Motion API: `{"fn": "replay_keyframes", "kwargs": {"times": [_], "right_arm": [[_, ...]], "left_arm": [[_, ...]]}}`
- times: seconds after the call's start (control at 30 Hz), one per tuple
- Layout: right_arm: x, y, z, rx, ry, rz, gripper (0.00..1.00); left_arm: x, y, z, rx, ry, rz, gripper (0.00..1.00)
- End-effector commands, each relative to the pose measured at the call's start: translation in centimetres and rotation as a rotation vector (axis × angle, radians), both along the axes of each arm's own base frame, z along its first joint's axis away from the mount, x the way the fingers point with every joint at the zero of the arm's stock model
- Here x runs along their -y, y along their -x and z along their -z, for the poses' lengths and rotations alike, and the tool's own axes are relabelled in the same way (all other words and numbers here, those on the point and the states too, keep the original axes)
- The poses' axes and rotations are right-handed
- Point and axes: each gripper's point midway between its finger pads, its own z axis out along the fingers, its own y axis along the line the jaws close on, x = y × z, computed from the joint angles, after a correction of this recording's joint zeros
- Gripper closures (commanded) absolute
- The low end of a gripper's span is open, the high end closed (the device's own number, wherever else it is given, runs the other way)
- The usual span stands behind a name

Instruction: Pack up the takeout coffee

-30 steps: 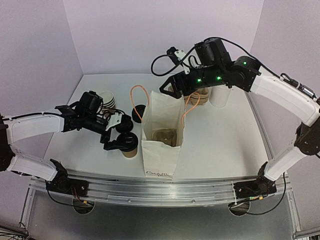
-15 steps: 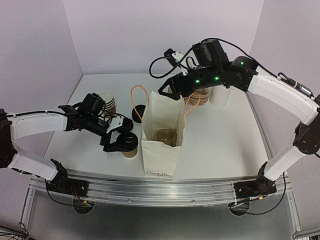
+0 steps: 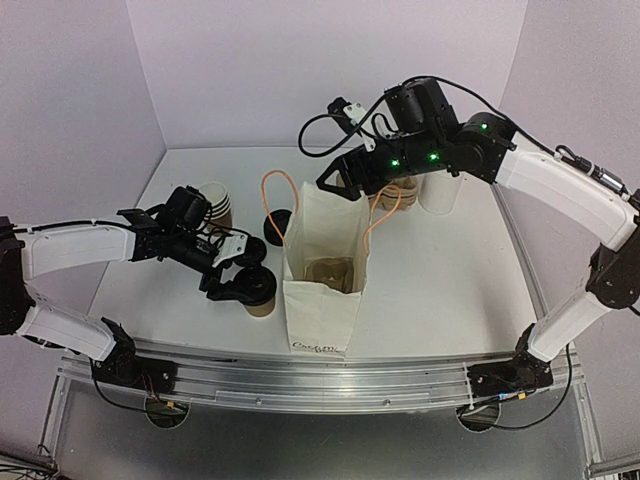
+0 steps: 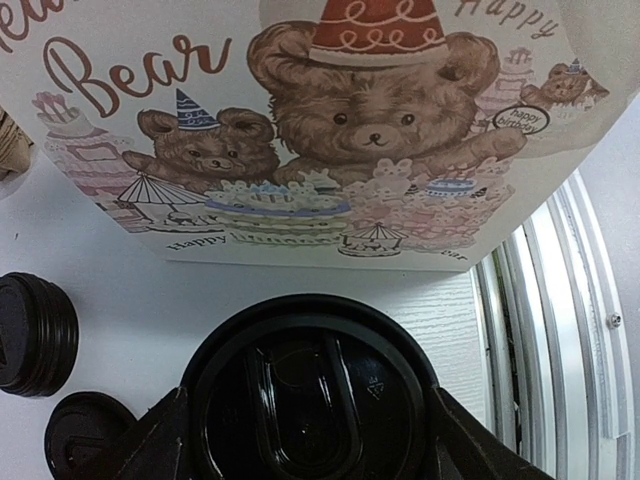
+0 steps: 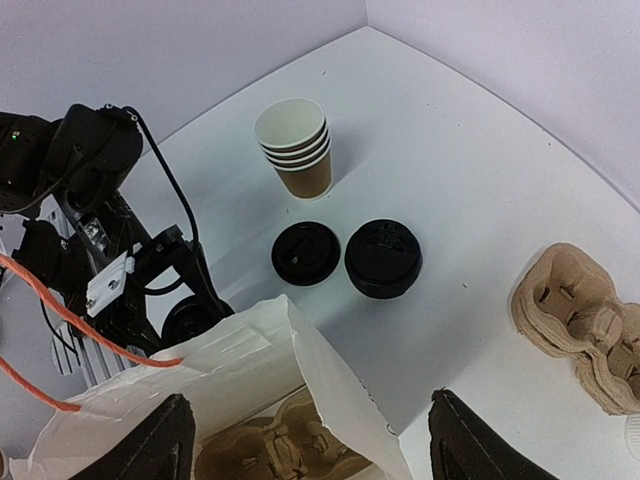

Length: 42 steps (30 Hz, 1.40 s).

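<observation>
Near-left of the paper bag [image 3: 325, 270], top view: left gripper [image 3: 245, 284] is straddling the takeout coffee [image 3: 260, 302] — probably for lifting. Left wrist: fingers [image 4: 165, 445] are flanking its lid [image 4: 310, 400], can't tell if squeezing. Right wrist: right gripper [image 5: 310, 440] is hovering spread above the bag.

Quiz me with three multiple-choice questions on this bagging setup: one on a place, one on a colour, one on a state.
1. Where is the takeout coffee? A left of the paper bag; B inside it; C behind it.
2. The bag's handles are: A blue; B orange; C black.
3. The bag is: A folded flat; B tipped over; C upright and open.
Answers: A, the top view shows it on the table beside the bag; B, both loops are orange; C, the cup carrier shows through its open mouth.
</observation>
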Motion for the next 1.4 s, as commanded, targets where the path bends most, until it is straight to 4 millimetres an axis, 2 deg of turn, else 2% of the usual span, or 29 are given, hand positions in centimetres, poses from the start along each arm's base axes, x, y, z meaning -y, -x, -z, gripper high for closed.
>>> {"fn": "replay_keyframes", "kwargs": {"times": [0.0,0.03,0.13,0.37,0.47,0.67,1.07,1.23,1.37], "right_arm": [[-0.7,-0.1,-1.6,0.033,-0.040,-0.019,0.24],[-0.7,-0.1,-1.7,0.034,-0.040,-0.019,0.24],[-0.6,0.0,-1.8,0.037,-0.042,-0.017,0.24],[-0.5,0.1,-1.9,0.034,-0.046,-0.019,0.24],[-0.4,0.1,-1.8,0.032,-0.044,-0.016,0.24],[-0.6,0.0,-1.8,0.035,-0.043,-0.018,0.24],[-0.5,0.0,-2.3,0.038,-0.053,-0.011,0.24],[-0.6,-0.4,-3.5,0.043,-0.081,0.015,0.24],[-0.5,-1.1,-5.5,0.061,-0.122,0.064,0.24]], "left_arm": [[0.3,-0.1,-0.6,0.017,0.008,0.023,0.21],[0.3,-0.2,-0.5,0.019,0.003,0.021,0.17],[0.3,-0.2,-0.4,0.018,-0.003,0.022,0.16],[0.3,-0.1,0.0,0.003,-0.010,0.034,0.35],[0.3,0.1,-0.3,0.005,-0.010,0.041,0.39],[0.3,0.4,-1.4,0.000,0.002,0.054,0.45],[0.7,-0.9,-4.4,0.036,0.031,0.008,0.50],[0.0,-1.6,-5.4,0.057,0.004,-0.015,0.50],[-0.9,-2.0,-6.6,0.073,-0.015,-0.036,0.50]]}}
